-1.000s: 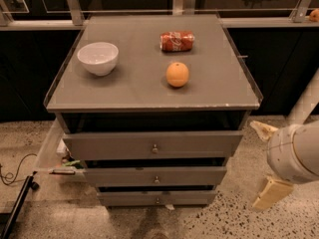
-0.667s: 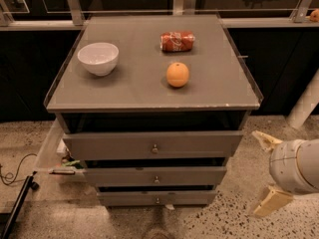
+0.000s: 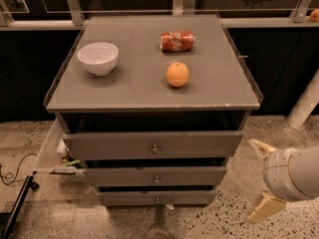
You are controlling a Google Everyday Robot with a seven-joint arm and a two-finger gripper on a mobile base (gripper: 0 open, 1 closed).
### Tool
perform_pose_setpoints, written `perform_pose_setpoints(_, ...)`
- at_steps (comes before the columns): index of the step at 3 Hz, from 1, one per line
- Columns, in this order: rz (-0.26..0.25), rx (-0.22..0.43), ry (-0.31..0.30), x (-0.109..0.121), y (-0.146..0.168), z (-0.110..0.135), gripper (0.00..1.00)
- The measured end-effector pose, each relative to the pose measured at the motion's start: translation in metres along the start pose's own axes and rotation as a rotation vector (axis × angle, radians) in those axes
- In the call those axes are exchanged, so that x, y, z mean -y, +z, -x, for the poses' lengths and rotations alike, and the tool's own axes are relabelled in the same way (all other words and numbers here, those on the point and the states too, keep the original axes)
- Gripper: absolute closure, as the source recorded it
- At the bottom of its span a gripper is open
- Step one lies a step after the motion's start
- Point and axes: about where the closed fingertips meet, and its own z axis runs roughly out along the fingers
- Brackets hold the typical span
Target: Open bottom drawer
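Lowered over the last second: gripper (image 3: 253,180) now still well above the floor, right of the cabinet, spread wide, grasping nothing. Still higher than the bottom drawer (image 3: 124,198), and well apart from its knob (image 3: 157,200); probably lining up for the reach. Lowest of three fronts, apparently not yet pulled out. Up on the surface (image 3: 129,91): white bowl (image 3: 98,58), nothing inside; orange (image 3: 178,74) and can (image 3: 177,41) beside it.
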Motion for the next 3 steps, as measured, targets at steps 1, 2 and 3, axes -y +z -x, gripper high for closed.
perform_pose_setpoints(1,0.041,0.006,0.038,-0.026,0.06,-0.022,0.0)
perform_pose_setpoints(2,0.058,0.041,0.06,-0.046,0.12,-0.043,0.0)
perform_pose_setpoints(3,0.066,0.093,0.067,-0.056,0.173,-0.058,0.0)
